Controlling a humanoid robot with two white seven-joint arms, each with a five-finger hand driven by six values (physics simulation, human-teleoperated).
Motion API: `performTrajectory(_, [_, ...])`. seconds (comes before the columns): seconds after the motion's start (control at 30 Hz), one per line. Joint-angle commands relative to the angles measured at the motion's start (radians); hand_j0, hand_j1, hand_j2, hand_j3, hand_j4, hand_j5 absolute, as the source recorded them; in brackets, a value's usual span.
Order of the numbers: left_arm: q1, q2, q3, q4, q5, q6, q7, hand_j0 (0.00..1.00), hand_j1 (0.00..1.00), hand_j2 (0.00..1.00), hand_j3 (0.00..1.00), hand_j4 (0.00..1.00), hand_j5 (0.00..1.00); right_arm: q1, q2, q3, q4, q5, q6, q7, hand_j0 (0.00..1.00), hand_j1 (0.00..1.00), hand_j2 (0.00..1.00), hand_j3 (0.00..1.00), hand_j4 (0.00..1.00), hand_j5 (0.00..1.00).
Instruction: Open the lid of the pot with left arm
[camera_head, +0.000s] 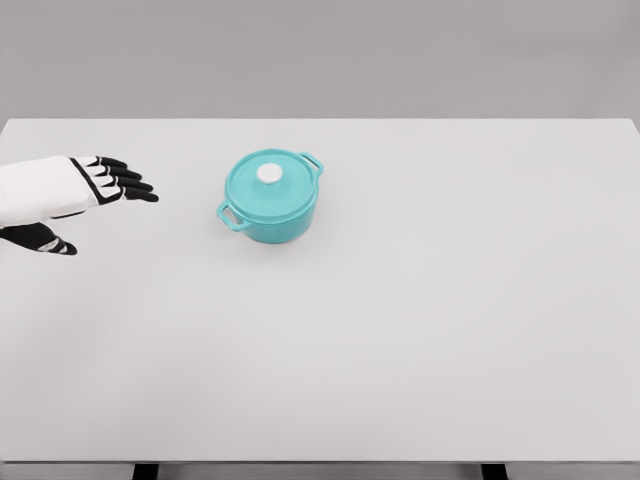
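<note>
Progress on the task looks slight: the lid (268, 184) sits squarely on the pot (271, 197), closed, with nothing touching it. The pot is teal, round and squat, with a loop handle at its upper right and another at its lower left, and it stands upright on the white tabletop (420, 330), left of the middle and toward the far edge. A small white knob (269, 174) rises from the centre of the lid, and it is the natural place to take hold.

The left hand (112, 180) comes in from the picture's left edge on its white forearm, level with the pot but well apart from it, with bare tabletop between. Its dark fingers (135, 185) are stretched out and slightly fanned, pointing rightward toward the pot, and they hold nothing. Below the forearm a dark shape near the left edge appears to be the hand's thumb or its shadow; which one cannot be told.

The right arm does not show anywhere in the head view.

Judged from this, nearly all the work remains: the hand has to cross the gap, get above the lid, close its fingers round the knob, and lift the lid clear of the rim. The knob is small and smooth-looking, so a poorly centred grip could slip or nudge the whole pot sideways.
</note>
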Motion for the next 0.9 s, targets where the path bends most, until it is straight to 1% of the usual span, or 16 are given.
performTrajectory(0.0, [0.0,0.001,-0.001,-0.001,0.005,0.003,0.0,1.0,1.0,1.0,1.0,1.0,1.0,0.0,0.0,0.001,0.001,-0.001,0.0,-0.01,1.0,1.0,1.0,1.0,1.0,1.0])
performTrajectory(0.13, [-0.008,0.002,0.001,-0.001,0.005,0.003,0.0,1.0,1.0,1.0,1.0,1.0,1.0,0.0,0.0,0.001,0.002,-0.001,0.0,-0.001,1.0,1.0,1.0,1.0,1.0,1.0])
performTrajectory(0.23, [-0.041,-0.008,-0.001,0.001,0.006,0.003,0.0,1.0,1.0,1.0,1.0,1.0,1.0,0.0,0.0,0.001,0.001,-0.001,0.0,0.001,1.0,1.0,1.0,1.0,1.0,1.0])
performTrajectory(0.3, [-0.11,-0.111,-0.001,0.001,0.02,0.003,0.0,1.0,1.0,1.0,1.0,1.0,1.0,0.0,0.0,0.001,0.001,-0.001,0.0,0.001,1.0,1.0,1.0,1.0,1.0,1.0])
performTrajectory(0.33, [-0.133,-0.221,-0.007,0.008,0.011,0.003,0.0,1.0,1.0,1.0,1.0,1.0,1.0,0.0,0.0,-0.001,0.001,-0.001,0.0,0.001,1.0,1.0,1.0,1.0,1.0,1.0])
performTrajectory(0.37, [-0.138,-0.266,-0.033,0.01,-0.011,0.003,0.0,1.0,1.0,1.0,1.0,1.0,1.0,0.0,0.0,-0.001,0.001,-0.001,0.001,0.001,1.0,1.0,1.0,1.0,1.0,1.0])
performTrajectory(0.4, [-0.155,-0.261,-0.077,0.008,-0.035,0.003,0.0,1.0,1.0,1.0,1.0,1.0,1.0,0.0,0.0,-0.001,0.001,-0.001,0.0,0.001,1.0,1.0,1.0,1.0,1.0,1.0])
performTrajectory(0.43, [-0.19,-0.228,-0.154,0.008,-0.044,0.003,0.0,1.0,1.0,1.0,1.0,1.0,1.0,0.0,0.0,-0.001,0.001,-0.001,0.0,0.001,1.0,1.0,1.0,1.0,1.0,1.0])
performTrajectory(0.47, [-0.201,-0.196,-0.191,0.008,-0.044,0.003,0.0,1.0,1.0,1.0,1.0,1.0,1.0,0.0,0.0,-0.001,0.001,-0.001,0.0,0.001,1.0,1.0,1.0,1.0,1.0,1.0])
performTrajectory(0.5, [-0.233,-0.177,-0.221,0.004,-0.044,0.003,0.0,1.0,1.0,1.0,1.0,1.0,1.0,0.0,0.0,-0.001,0.001,-0.001,0.0,0.001,1.0,1.0,1.0,1.0,1.0,1.0])
performTrajectory(0.53, [-0.248,-0.177,-0.229,0.004,-0.046,0.003,0.0,1.0,1.0,1.0,1.0,1.0,1.0,0.0,0.0,-0.001,0.001,-0.001,0.0,0.001,1.0,1.0,1.0,1.0,1.0,1.0])
performTrajectory(0.6, [-0.287,-0.195,-0.234,-0.004,-0.109,0.003,0.0,1.0,1.0,1.0,1.0,1.0,1.0,0.0,0.0,-0.001,0.001,-0.001,0.0,0.001,1.0,1.0,1.0,1.0,1.0,1.0])
performTrajectory(0.63, [-0.299,-0.22,-0.234,-0.007,-0.121,0.003,0.0,1.0,1.0,1.0,1.0,1.0,1.0,0.0,0.0,-0.001,0.001,-0.001,0.0,0.001,1.0,1.0,1.0,1.0,1.0,1.0])
performTrajectory(0.7, [-0.336,-0.266,-0.278,-0.007,-0.17,0.003,0.0,1.0,1.0,1.0,1.0,1.0,1.0,0.0,0.0,-0.001,0.001,-0.001,0.0,0.001,1.0,1.0,1.0,1.0,1.0,1.0])
performTrajectory(0.77, [-0.341,-0.332,-0.32,-0.005,-0.238,0.003,0.0,1.0,1.0,1.0,1.0,1.0,1.0,0.0,0.0,-0.001,-0.001,-0.001,0.0,0.001,1.0,1.0,1.0,1.0,1.0,1.0])
performTrajectory(0.87, [-0.345,-0.355,-0.321,-0.005,-0.255,0.003,0.0,1.0,1.0,1.0,1.0,1.0,1.0,-0.005,0.0,0.002,0.001,-0.001,0.0,0.001,1.0,1.0,1.0,1.0,1.0,1.0])
